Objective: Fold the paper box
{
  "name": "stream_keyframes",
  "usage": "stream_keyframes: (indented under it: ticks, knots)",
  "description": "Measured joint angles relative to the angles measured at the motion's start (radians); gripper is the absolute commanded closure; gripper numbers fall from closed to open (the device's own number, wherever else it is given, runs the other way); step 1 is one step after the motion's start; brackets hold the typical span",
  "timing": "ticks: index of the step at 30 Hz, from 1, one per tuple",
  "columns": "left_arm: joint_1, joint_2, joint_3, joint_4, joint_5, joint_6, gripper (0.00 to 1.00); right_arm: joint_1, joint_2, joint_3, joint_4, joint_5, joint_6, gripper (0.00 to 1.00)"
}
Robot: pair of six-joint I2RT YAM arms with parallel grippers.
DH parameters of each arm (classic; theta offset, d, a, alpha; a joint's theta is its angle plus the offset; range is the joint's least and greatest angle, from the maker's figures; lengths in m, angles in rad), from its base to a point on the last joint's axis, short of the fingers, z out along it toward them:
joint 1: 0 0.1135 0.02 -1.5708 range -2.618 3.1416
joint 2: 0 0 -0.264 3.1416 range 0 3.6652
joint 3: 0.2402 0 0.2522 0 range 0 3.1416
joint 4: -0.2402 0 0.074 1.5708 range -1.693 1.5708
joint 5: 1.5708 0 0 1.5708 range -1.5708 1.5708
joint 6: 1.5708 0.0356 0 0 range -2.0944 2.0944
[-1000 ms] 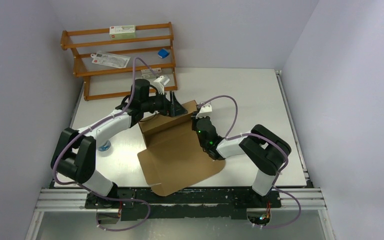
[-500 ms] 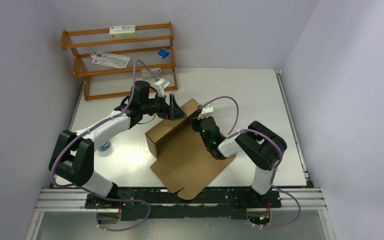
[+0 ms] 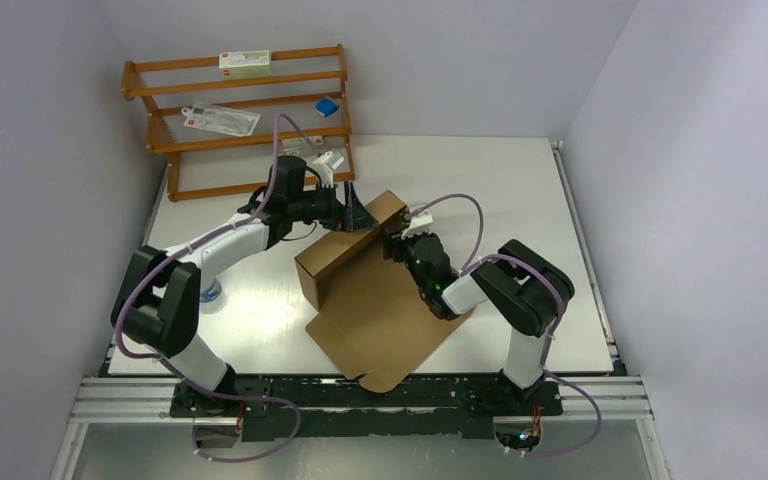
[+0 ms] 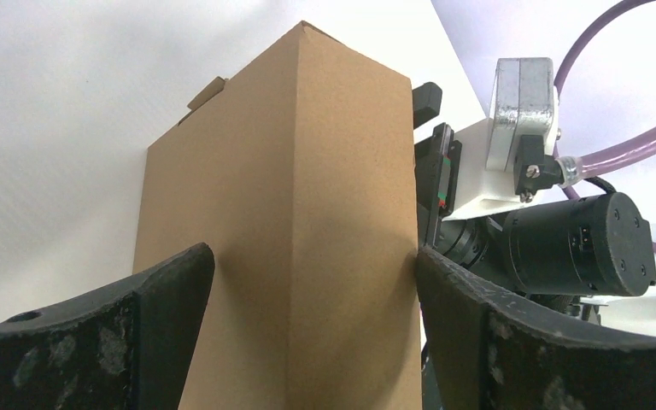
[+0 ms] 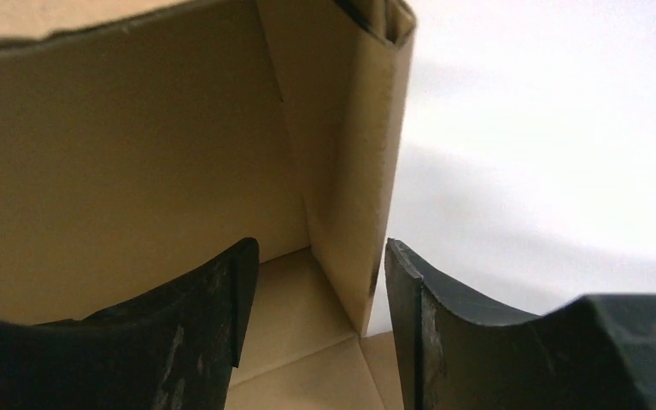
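Observation:
The brown paper box [image 3: 380,320] lies mid-table with its front panel flat and its back wall standing upright. My left gripper [image 3: 358,213] is at the far side of that wall. In the left wrist view the jaws [image 4: 314,256] are wide open and the box's upright corner [image 4: 307,171] fills the gap between them. My right gripper [image 3: 396,243] is at the wall's right end. In the right wrist view its jaws [image 5: 320,252] are open and straddle the box's side flap [image 5: 350,171], with one finger inside the box and one outside.
A wooden rack [image 3: 240,120] stands at the back left of the white table [image 3: 500,190] and holds white cartons [image 3: 245,63] and a blue item [image 3: 327,106]. A small blue-and-white object [image 3: 208,292] sits beside the left arm. My right wrist [image 4: 564,239] shows close behind the box.
The box has turned and slid right. Its back wall now stands more upright. Both grippers have barely moved.

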State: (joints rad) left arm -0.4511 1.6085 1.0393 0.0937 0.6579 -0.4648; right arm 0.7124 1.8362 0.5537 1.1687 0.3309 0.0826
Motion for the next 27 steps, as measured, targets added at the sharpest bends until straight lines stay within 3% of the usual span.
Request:
stream_keyframes:
  ticks: [5, 12, 27]
  knots:
    - [0.0, 0.019, 0.024, -0.004, -0.007, 0.003, 0.07, -0.029, 0.0, -0.014, 0.017, -0.01, 0.008, 0.39]
    - [0.013, 0.024, 0.034, -0.009, -0.015, 0.005, 0.06, -0.081, -0.001, -0.036, 0.051, -0.056, 0.026, 0.27]
    - [0.039, 0.029, 0.113, 0.011, -0.018, -0.005, 0.04, -0.1, 0.022, 0.014, 0.114, -0.159, -0.003, 0.35]
